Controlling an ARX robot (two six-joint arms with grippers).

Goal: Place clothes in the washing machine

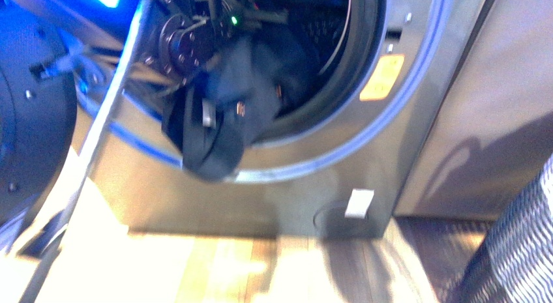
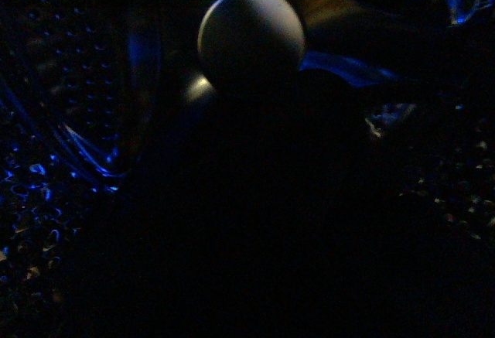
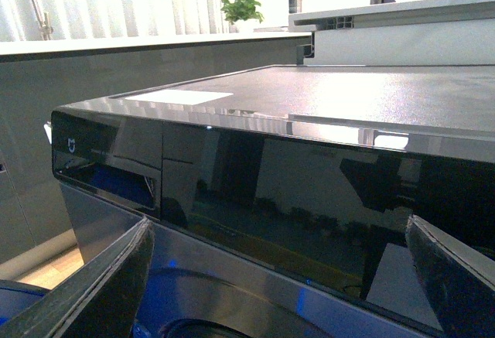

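The clothes [image 1: 215, 114] hang lengthwise down over the washing machine [image 1: 287, 186] porthole's rim. The left arm [image 1: 186, 49] reaches inside; the left pincer's state cannot be told, its wrist view being dark. The right pincer [image 3: 277, 226] is spread open.

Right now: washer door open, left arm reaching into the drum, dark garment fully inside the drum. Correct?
Not quite. The front view shows the clothes draped over the lower rim of the washing machine porthole, with part hanging outside, not fully in the drum. The door is open and the left arm reaches in.
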